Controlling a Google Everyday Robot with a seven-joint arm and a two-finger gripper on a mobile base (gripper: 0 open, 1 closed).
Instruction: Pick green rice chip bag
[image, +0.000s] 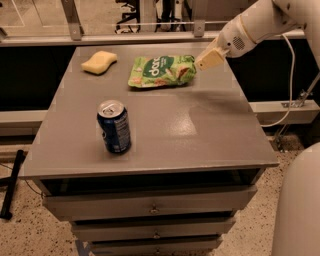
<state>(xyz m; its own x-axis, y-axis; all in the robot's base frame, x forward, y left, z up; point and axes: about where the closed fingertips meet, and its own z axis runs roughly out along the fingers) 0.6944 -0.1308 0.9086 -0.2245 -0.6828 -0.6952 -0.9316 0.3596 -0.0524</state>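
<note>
grey metal-topped cabinet (210, 135) fills the middle of the frame, drawers (150, 206) below, speckled floor at the bottom edge, railing and dim room along the top.

green rice chip bag (160, 71) lies flat at the upper middle of the top, long side across the frame, logo up. yellow sponge (99, 62) at upper left, well apart from it. blue soda can (114, 126) upright at left of centre, nearer the front edge, also well apart.

gripper (210, 58) at upper right, on a white arm (255, 25) coming in from the right corner. its pale tip sits at the bag's right-hand end, touching or just short of it, can't separate the two. open or closed: cannot tell from this angle.

handling, as judged: bag looks light, soft, crinkly, part air. likely to slide on the smooth top if pushed sideways, and to crumple under a hard pinch, chips inside fragile. best hold seems the near right edge or its seam, pinched gently, then lifted straight up.
</note>
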